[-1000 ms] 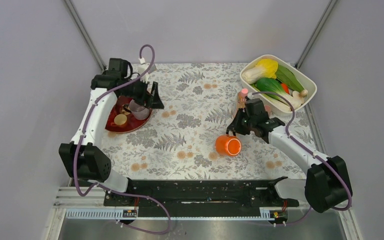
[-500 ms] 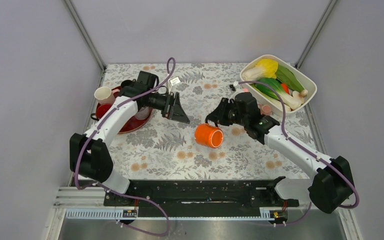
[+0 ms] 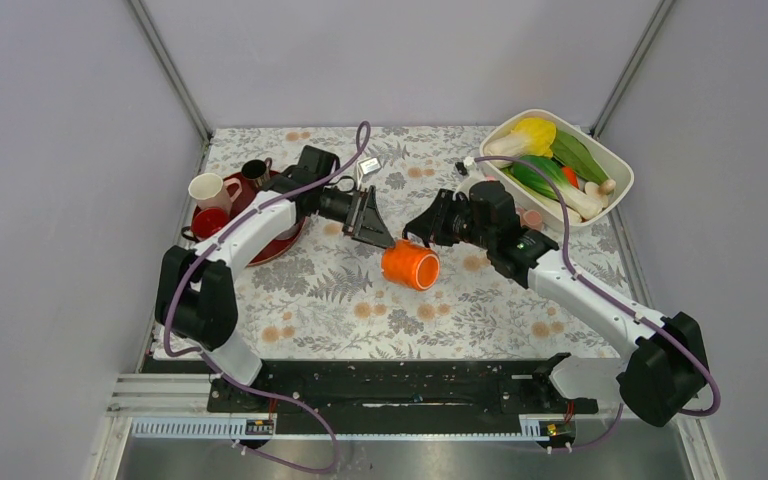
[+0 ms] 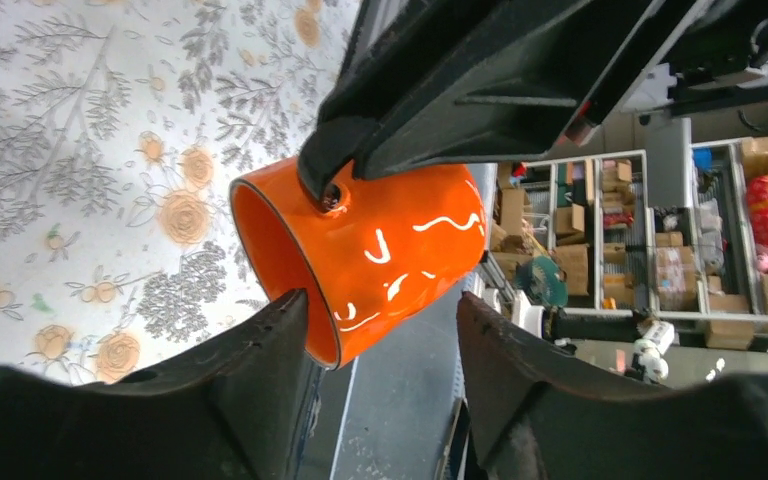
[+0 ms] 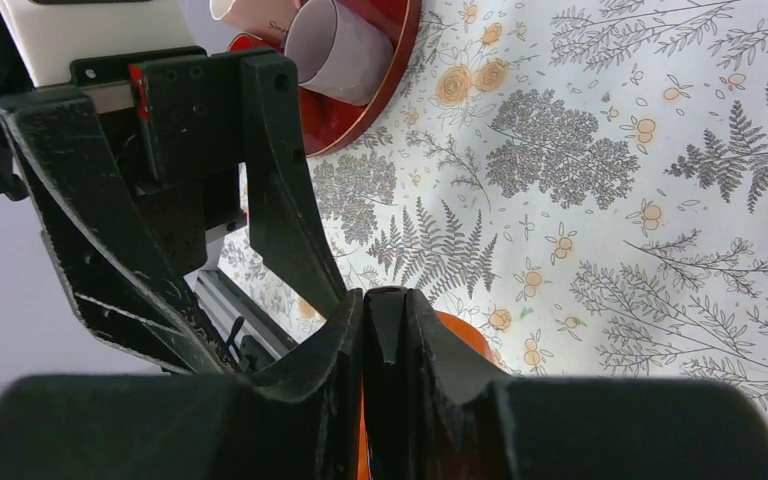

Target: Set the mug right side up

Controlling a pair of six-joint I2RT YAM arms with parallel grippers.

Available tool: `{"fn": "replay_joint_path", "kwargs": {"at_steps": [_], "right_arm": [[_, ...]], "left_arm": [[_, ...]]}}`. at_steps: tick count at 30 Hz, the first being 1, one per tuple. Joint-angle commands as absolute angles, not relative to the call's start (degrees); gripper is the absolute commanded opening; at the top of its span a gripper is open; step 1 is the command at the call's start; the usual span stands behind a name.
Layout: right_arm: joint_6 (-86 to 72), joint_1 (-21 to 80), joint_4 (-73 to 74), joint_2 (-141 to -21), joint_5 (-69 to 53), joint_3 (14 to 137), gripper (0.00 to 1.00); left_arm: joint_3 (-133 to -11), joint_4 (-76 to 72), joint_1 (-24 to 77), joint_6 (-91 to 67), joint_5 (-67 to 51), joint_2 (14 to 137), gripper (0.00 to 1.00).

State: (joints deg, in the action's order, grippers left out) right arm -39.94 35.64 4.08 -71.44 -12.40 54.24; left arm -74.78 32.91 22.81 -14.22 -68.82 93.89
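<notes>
The pale pink mug (image 3: 207,188) stands on the red plate (image 3: 272,247) at far left, whitish inside showing, away from both grippers; its edge shows in the right wrist view (image 5: 250,12). My right gripper (image 3: 416,238) (image 5: 385,296) is shut on a glossy orange mug (image 3: 407,267) and holds it on its side above the cloth. My left gripper (image 3: 377,228) (image 4: 380,300) is open, its fingers either side of the orange mug's (image 4: 390,260) rim end, one fingertip (image 4: 280,320) close against the rim.
A greyish-mauve mug (image 5: 335,48), a red mug (image 3: 206,222) and a dark small cup (image 3: 255,170) are on or beside the red plate. A white tub (image 3: 620,170) of vegetables stands at back right, a small pink cup (image 3: 532,216) next to it.
My left gripper has left the red plate and swung right to the orange mug. My right gripper has carried the orange mug leftward and off the cloth. The pale pink mug is uncovered.
</notes>
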Motion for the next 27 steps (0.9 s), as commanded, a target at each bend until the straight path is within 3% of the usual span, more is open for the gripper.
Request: {"fn": "replay_joint_path", "kwargs": {"at_steps": [1, 13, 15, 18, 23, 24, 25, 27], "right_arm": [[-41.3, 36.3, -1.9, -69.5, -13.9, 58.6, 0.0], [-42.0, 36.3, -5.2, -69.1, -13.4, 60.8, 0.0], [-42.4, 36.4, -6.3, -69.4, -13.5, 60.6, 0.0], [-42.6, 36.6, -7.4, -69.7, -13.7, 60.3, 0.0], [-42.5, 36.5, -5.7, -69.5, -10.2, 59.2, 0.0], [-42.4, 36.5, -4.2, -69.8, -9.3, 59.4, 0.12], [-42.1, 36.5, -2.7, -70.3, -8.5, 59.6, 0.32], [-41.5, 36.6, -0.5, -71.1, -7.3, 59.9, 0.83]], "left_arm": [[-73.8, 29.3, 23.7, -15.6, -75.8, 92.2, 0.56], [-67.6, 6.1, 24.2, -36.9, -80.4, 89.3, 0.5], [-68.4, 2.9, 24.3, -40.3, -80.7, 89.3, 0.35], [-68.3, -5.9, 24.3, -46.9, -80.7, 89.0, 0.0], [-63.8, -24.7, 23.6, -62.5, -79.6, 88.8, 0.0], [-63.6, -25.4, 23.0, -63.3, -79.2, 89.0, 0.0], [-63.9, -24.6, 22.4, -63.0, -78.7, 89.3, 0.0], [-65.0, -20.1, 21.2, -60.2, -77.7, 89.8, 0.0]]}}
